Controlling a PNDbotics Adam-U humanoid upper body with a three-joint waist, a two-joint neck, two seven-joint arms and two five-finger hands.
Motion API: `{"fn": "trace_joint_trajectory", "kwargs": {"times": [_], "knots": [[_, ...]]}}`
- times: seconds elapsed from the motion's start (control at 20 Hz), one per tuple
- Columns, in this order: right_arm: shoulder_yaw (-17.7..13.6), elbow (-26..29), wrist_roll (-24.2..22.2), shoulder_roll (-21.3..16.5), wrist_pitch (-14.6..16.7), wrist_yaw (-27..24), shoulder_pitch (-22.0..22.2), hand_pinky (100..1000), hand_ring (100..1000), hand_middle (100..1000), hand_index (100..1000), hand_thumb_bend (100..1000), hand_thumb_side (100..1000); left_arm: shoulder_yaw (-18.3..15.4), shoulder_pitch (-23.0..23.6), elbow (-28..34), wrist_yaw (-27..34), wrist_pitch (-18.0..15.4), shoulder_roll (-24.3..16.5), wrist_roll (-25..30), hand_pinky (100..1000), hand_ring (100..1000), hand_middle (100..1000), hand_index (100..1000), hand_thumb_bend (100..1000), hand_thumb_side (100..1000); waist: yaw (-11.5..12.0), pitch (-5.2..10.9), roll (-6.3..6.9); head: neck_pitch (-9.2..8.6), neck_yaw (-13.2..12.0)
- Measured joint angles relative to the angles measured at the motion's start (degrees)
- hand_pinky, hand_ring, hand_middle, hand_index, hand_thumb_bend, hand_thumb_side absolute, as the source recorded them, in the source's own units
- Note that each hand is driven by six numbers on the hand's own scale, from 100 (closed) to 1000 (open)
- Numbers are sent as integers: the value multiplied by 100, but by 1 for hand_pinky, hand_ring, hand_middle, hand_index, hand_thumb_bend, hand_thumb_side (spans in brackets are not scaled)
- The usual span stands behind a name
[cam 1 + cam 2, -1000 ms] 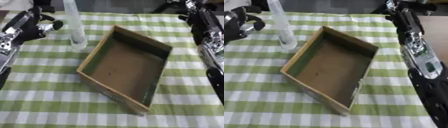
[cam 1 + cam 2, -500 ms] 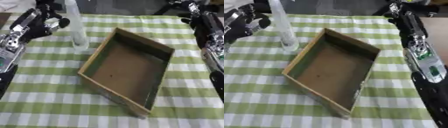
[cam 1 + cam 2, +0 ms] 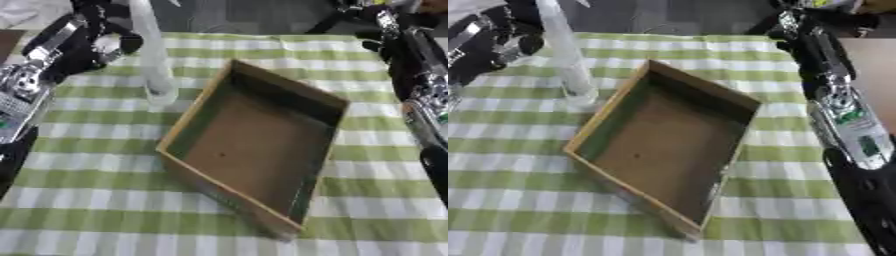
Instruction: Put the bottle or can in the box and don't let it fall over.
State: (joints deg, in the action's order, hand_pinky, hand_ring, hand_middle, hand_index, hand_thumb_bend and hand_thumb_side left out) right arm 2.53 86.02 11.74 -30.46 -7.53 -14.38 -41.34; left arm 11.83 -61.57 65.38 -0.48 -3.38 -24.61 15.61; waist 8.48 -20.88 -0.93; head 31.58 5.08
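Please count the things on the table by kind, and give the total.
Clear bottle: 1
Cardboard box: 1
Total: 2

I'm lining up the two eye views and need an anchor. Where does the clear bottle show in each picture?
Left eye view: the clear bottle stands upright at upper left, just off the box's left wall.
Right eye view: the same bottle sits nearer the left edge, again beside that wall.
Shared landmark: the open cardboard box, empty, lying askew on the green checked cloth.
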Motion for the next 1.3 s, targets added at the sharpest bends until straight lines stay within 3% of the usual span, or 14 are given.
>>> {"fn": "trace_joint_trajectory", "kwargs": {"times": [0.6, 0.9, 1.3], "knots": [[0, -2, -1, 50, 2, 0, -4, 899, 810, 868, 866, 100, 742, 65, -71, -67, -257, 84, 153, 7, 1000, 804, 837, 875, 666, 582, -59, -30, 15, -47, -44], [1, -2, -6, 51, 1, 0, -4, 899, 810, 868, 866, 100, 744, 24, -81, -198, -588, 354, 153, -457, 1000, 803, 835, 877, 674, 580, -63, -57, 18, -51, -45], [2, -5, -15, 52, -5, -1, -5, 899, 809, 867, 866, 100, 747, -6, -101, -216, -702, 379, 153, -764, 1000, 797, 823, 874, 667, 578, -59, -107, 18, -72, -45]]}}
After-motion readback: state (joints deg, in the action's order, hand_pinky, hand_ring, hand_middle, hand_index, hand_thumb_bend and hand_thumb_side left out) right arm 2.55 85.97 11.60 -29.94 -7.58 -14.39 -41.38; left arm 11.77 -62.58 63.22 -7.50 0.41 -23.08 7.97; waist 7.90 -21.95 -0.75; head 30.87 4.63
